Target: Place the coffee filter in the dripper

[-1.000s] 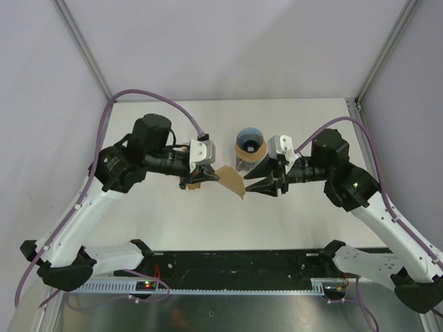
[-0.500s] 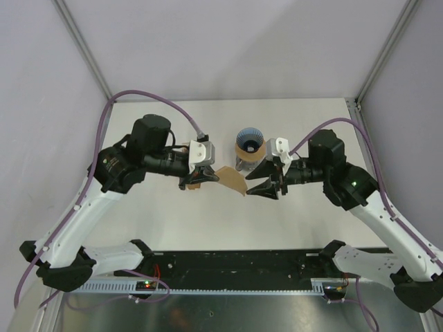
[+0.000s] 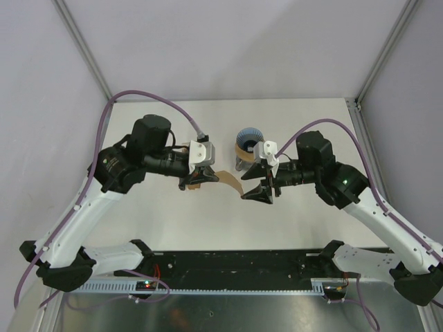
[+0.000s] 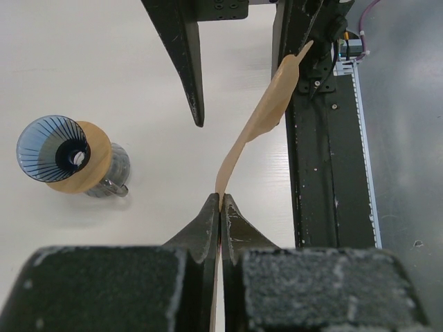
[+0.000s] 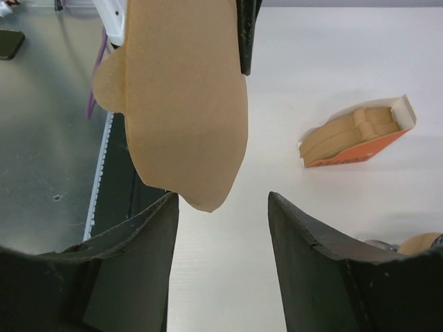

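Observation:
My left gripper [image 3: 207, 176] is shut on one end of the coffee filter [image 3: 229, 179], a thin brown sheet held above the table. In the left wrist view the filter [image 4: 257, 119] shows edge-on, rising from the shut gripper [image 4: 220, 201]. My right gripper [image 3: 253, 188] is open, facing the left one. In the right wrist view the filter [image 5: 183, 97] hangs with its rounded tip just between the open gripper [image 5: 221, 198], nearer one finger. The blue ribbed dripper [image 3: 248, 140] with its wooden collar [image 4: 88, 168] stands behind the grippers, also in the left wrist view [image 4: 43, 147].
The dripper sits on a clear glass jug [image 4: 114, 169]. An orange box with a stack of brown filters [image 5: 360, 135] lies on the table below the left gripper, partly showing in the top view [image 3: 191, 184]. A black rail [image 3: 235, 266] runs along the near edge.
My right gripper has come down a little and opened wider, bringing its open jaws up to the filter's free end. The left gripper still holds the filter in about the same place.

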